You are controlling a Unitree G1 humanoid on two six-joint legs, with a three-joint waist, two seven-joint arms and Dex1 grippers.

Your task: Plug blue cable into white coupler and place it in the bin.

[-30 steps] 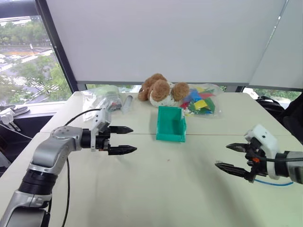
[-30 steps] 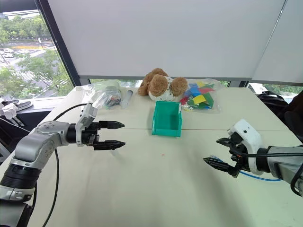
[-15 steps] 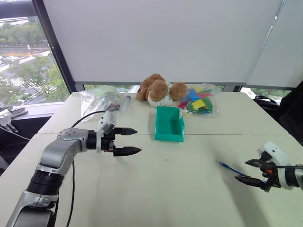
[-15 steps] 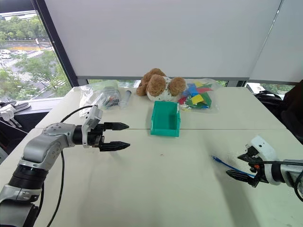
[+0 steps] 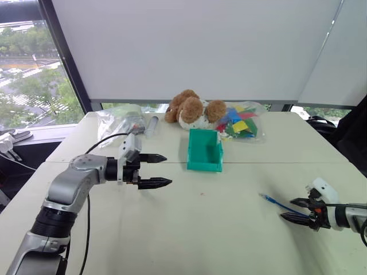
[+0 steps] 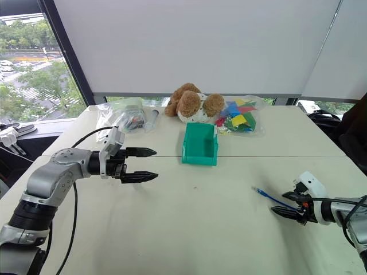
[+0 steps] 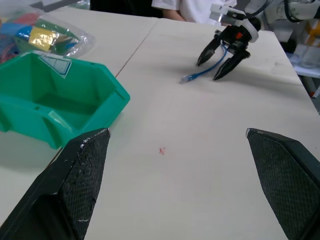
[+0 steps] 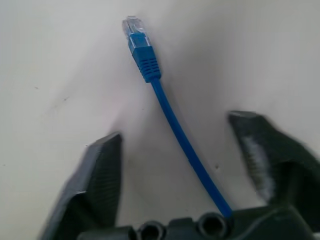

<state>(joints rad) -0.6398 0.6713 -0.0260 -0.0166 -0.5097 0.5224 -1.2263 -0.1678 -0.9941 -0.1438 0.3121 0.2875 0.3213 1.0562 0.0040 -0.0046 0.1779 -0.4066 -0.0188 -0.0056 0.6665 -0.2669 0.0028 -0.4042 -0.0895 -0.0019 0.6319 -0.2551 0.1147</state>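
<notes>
At the lower right of the frame the right gripper (image 6: 285,204) sits low on the table (image 6: 195,223), fingers apart, straddling the blue cable (image 8: 170,117) without pinching it. Left gripper (image 5: 157,170) hovers mid-left, spread wide and empty, with the bin (image 5: 205,150) at upper centre.

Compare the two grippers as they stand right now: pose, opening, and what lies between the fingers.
The left gripper hangs above the table, beside the bin; the right gripper is down at the table surface. The left gripper's fingers have nothing between them, while the right gripper's fingers straddle the blue cable without pinching it. The left gripper is spread wider than the right. Both have two black fingers, parted.
</notes>
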